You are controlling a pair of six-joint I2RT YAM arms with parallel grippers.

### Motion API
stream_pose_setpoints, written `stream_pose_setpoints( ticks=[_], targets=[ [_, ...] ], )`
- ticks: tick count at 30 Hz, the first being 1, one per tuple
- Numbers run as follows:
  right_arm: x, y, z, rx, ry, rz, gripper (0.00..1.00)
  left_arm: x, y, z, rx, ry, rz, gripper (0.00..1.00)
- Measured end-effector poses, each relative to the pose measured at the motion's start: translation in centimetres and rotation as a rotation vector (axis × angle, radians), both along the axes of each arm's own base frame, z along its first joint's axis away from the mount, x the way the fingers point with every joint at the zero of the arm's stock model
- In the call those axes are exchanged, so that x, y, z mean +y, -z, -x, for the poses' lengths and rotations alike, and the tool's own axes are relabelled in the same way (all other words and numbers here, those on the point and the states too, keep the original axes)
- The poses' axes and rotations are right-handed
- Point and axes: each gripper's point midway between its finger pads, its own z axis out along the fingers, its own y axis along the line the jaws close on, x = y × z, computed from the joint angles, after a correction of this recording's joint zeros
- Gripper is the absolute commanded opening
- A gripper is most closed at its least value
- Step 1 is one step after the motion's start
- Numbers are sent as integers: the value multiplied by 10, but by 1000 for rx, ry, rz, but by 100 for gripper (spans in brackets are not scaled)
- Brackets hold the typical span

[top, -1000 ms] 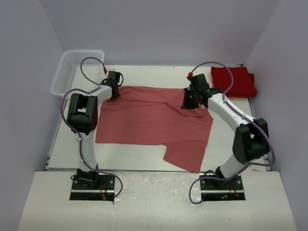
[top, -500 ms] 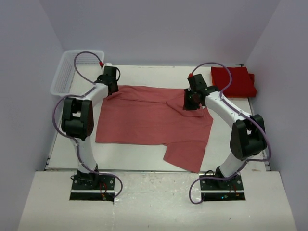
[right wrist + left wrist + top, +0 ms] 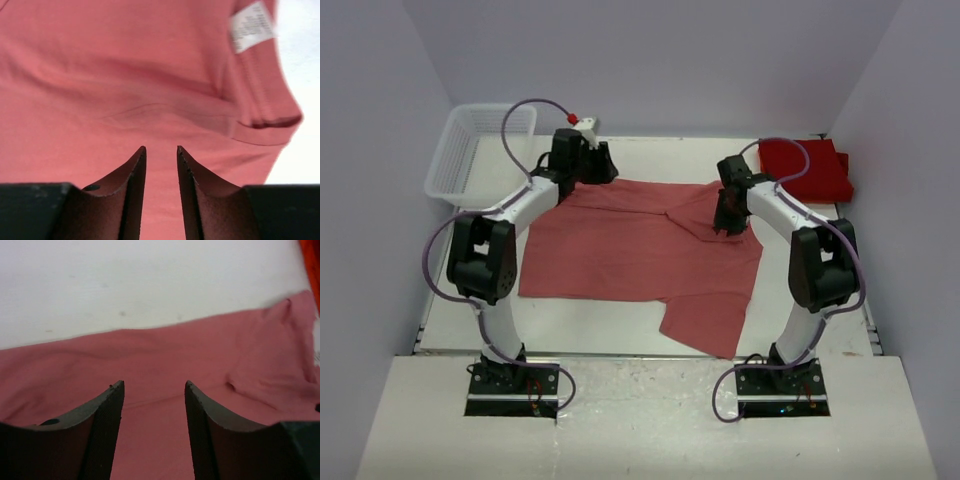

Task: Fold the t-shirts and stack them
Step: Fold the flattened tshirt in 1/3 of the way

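Note:
A faded salmon-red t-shirt (image 3: pixel 630 250) lies spread on the white table (image 3: pixel 650 150), one part hanging toward the near edge. My left gripper (image 3: pixel 607 170) hovers over the shirt's far edge. In the left wrist view the left gripper (image 3: pixel 154 386) is open, with only the salmon-red t-shirt (image 3: pixel 200 350) below it. My right gripper (image 3: pixel 724 226) is over the shirt's far right part, near the collar. In the right wrist view the right gripper (image 3: pixel 160 148) is open a little, nothing between its fingers, above the salmon-red t-shirt (image 3: pixel 125 75). Brighter red folded t-shirts (image 3: pixel 807 168) sit stacked at the far right.
A white mesh basket (image 3: pixel 470 150) stands at the far left corner. A white label (image 3: pixel 252 25) shows inside the shirt's collar. The folded red stack's edge (image 3: pixel 312 260) shows at the left wrist view's top right. Walls close in on three sides.
Both grippers have gone from shut to open and let go of the shirt. The left gripper has swung right along the far edge; the right gripper shifted slightly right.

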Motion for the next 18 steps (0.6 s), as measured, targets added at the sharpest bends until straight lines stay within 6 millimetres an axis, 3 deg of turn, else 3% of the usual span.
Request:
stream_pose_setpoints(
  ticks=[4,8,11,18],
  targets=[
    [-23,-7,1,-10,75,-16,34,-82,40,23,71,236,93,50],
    [-41,-6,8,-3,130,-38,34,-135,88,56,189,386,156,50],
    [-47,-1,13,14,149,-46,33,-149,104,69,235,431,171,50],
    [-48,10,20,38,158,-67,33,-157,98,71,224,459,204,50]
  ],
)
